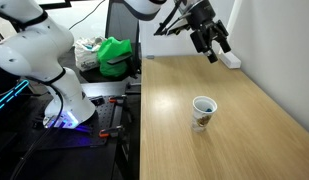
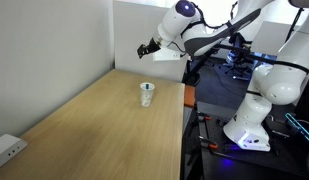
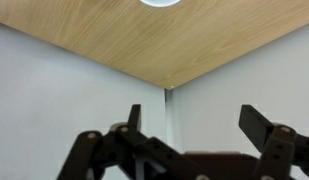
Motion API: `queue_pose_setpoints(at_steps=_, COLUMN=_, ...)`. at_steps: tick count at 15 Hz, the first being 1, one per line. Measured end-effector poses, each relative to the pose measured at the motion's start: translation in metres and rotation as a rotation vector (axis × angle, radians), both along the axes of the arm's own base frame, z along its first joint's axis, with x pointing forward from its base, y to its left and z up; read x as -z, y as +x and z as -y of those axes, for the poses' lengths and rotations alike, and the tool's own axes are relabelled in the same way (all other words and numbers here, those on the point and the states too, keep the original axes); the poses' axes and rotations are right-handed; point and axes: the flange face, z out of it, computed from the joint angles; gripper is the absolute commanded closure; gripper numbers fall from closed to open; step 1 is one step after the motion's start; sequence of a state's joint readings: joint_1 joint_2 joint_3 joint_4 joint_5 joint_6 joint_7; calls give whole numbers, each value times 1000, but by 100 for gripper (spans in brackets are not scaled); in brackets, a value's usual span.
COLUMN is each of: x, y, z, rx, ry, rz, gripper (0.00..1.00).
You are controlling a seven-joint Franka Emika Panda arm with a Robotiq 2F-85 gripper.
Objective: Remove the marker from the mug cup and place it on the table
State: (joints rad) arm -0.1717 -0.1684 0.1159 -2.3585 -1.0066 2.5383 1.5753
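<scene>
One cup (image 1: 203, 112) stands upright mid-table (image 1: 249, 130), near end bare. Gripper (image 1: 216, 52) hangs high roughly over cup, well apart from it. Fingers (image 3: 256, 122) spread wide, nothing between. Marker (image 1: 209, 110) barely resolves: dark shape in cup mouth. Judgement: marker light, stiff, smooth, thin, likely to roll once laid flat. Pinch upper shaft inside cup, lift straight. Cup light, may tip if marker drags its wall.
</scene>
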Motion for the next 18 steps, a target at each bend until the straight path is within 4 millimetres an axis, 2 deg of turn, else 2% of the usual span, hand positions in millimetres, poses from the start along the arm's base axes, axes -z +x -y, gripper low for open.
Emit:
queue_pose_setpoints(at_steps=9, x=24, y=19, z=-24, rx=175, ry=-1, rz=74, gripper=0)
queue_pose_setpoints(at_steps=14, x=34, y=36, z=-29, rx=303, ry=13, rz=130, gripper=0)
queue_pose_setpoints(at_steps=18, x=41, y=43, z=-37, rx=251, ry=39, rz=125, gripper=0)
